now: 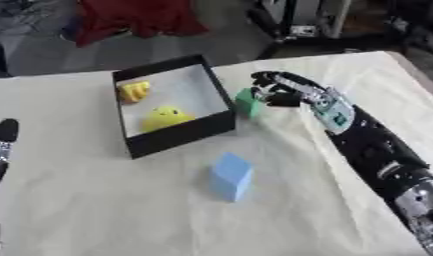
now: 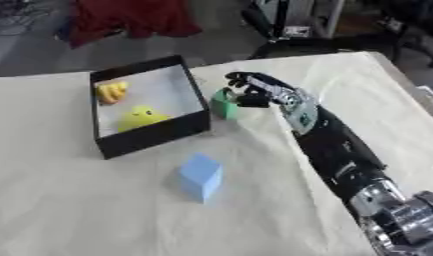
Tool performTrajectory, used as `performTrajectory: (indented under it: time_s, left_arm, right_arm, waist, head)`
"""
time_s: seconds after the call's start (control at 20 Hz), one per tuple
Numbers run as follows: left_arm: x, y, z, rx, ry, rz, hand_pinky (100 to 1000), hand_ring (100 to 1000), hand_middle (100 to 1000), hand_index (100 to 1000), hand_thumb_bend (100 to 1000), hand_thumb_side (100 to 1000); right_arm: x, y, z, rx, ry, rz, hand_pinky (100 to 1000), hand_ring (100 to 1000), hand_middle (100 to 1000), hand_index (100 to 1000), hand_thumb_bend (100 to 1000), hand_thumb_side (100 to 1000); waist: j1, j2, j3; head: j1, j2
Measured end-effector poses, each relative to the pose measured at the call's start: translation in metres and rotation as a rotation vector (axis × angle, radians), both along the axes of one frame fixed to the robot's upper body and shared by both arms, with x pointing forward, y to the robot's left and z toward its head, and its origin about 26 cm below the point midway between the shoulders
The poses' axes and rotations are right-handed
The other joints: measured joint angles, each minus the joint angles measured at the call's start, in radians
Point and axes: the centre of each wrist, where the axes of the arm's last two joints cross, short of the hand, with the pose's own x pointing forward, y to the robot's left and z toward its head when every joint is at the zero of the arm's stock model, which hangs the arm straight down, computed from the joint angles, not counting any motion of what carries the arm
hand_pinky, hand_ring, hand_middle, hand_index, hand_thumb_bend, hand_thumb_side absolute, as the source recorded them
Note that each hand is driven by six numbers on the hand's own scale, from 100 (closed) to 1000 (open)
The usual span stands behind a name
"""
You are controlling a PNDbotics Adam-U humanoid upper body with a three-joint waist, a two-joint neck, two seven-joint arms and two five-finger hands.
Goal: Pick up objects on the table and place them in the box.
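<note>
A: What's at the far left?

B: The left hand, low at the edge of the bench; I can't tell how its fingers sit.

A: Then?

B: A black box holding two yellow things (shapes unclear). A blue block stands nearer, apart.

A: And right?

B: The right hand is open, its fingers by a green block just beside the box.

Black right arm, silver joints, teal-marked wrist, dark fingers
</note>
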Motion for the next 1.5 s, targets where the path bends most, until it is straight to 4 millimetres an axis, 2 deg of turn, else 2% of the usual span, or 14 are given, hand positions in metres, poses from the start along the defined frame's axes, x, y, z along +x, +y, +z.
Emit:
performTrajectory:
  time_s: [0.4,0.85,1.2,1.5]
  left_arm:
    - [0.002,-0.001,0.002,0.000,-0.008,-0.006,671,592,611,803,785,687]
    - [0.003,-0.002,0.004,0.000,-0.014,-0.012,670,588,608,804,783,688]
    - [0.004,-0.003,0.004,-0.004,-0.016,-0.014,670,588,608,803,782,689]
    - [0.004,-0.004,0.004,-0.007,-0.016,-0.014,670,587,608,804,783,689]
  right_arm:
    - [0.000,0.002,0.001,-0.118,-0.081,-0.043,858,914,877,989,100,658]
    - [0.000,-0.004,-0.005,-0.206,-0.142,-0.073,855,911,872,989,100,693]
    - [-0.002,-0.007,-0.011,-0.216,-0.131,-0.068,856,913,870,988,100,727]
    - [-0.002,-0.006,-0.008,-0.201,-0.123,-0.041,857,916,865,985,100,762]
  waist:
    - [0.000,0.003,0.011]
    - [0.003,0.014,0.019]
    - [0.003,0.018,0.020]
    - [0.003,0.018,0.020]
  head:
    - [-0.004,0.000]
    - [-0.008,0.000]
    - [-0.009,0.000]
    - [-0.009,0.000]
